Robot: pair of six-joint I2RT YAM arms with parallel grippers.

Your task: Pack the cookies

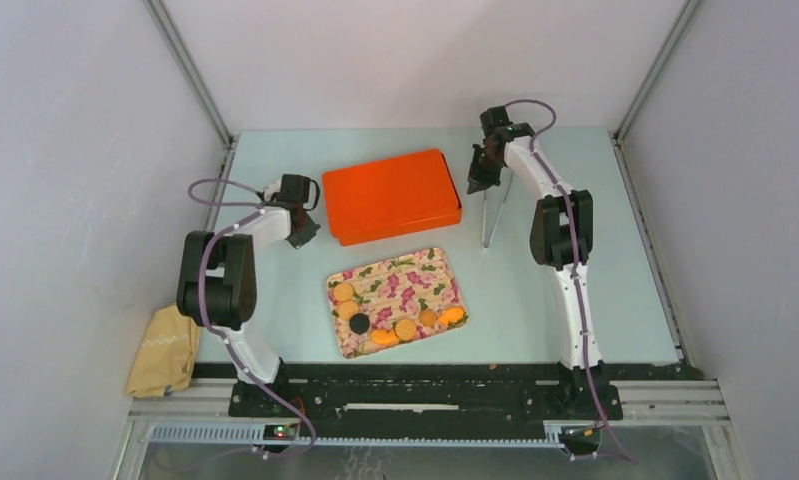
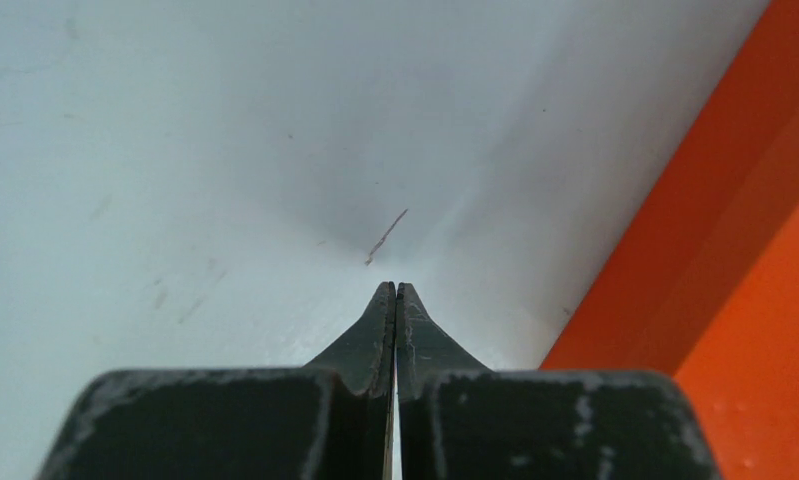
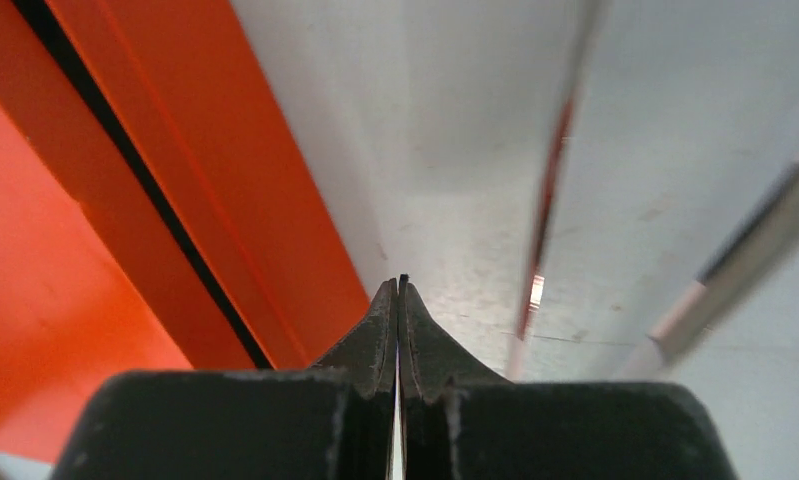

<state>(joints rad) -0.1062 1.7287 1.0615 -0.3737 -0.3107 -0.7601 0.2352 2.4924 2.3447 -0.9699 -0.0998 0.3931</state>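
Inspecting your top view: the cookies [image 1: 406, 329] lie on the floral tray [image 1: 415, 275], lower centre. Your left gripper [image 1: 304, 234] and right gripper [image 1: 476, 184] flank the orange box [image 1: 392, 195], both fully closed, empty.

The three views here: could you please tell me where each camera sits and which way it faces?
Top external: fixed above and behind the arms, looking down on the table, orange box, floral tray and cookies; both arms show.
Left wrist: on the left arm, looking past its shut left end effector at the table.
Right wrist: on the right arm, looking past its shut right end effector at table and metal strips.
Shared: both wrist views catch the orange box, from opposite sides.
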